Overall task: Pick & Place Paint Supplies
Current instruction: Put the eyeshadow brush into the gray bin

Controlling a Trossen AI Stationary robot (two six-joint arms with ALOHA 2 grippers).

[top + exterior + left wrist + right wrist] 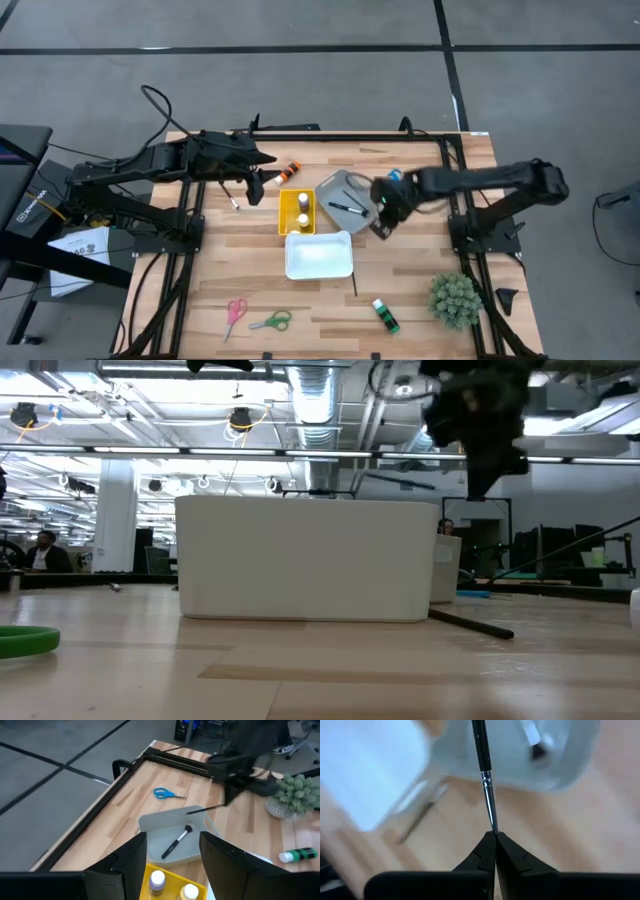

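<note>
The right gripper's (495,836) fingers pinch a thin paintbrush (484,767) by its tip, above the grey tray's (338,190) edge near the worktop's middle; the left gripper (172,852) hangs spread and empty over the yellow tray (297,222).

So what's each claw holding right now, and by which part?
The right claw is shut on a thin paintbrush, pinching it at its bristle tip, with the handle pointing out over the grey tray. The left claw is open and holds nothing.
</note>
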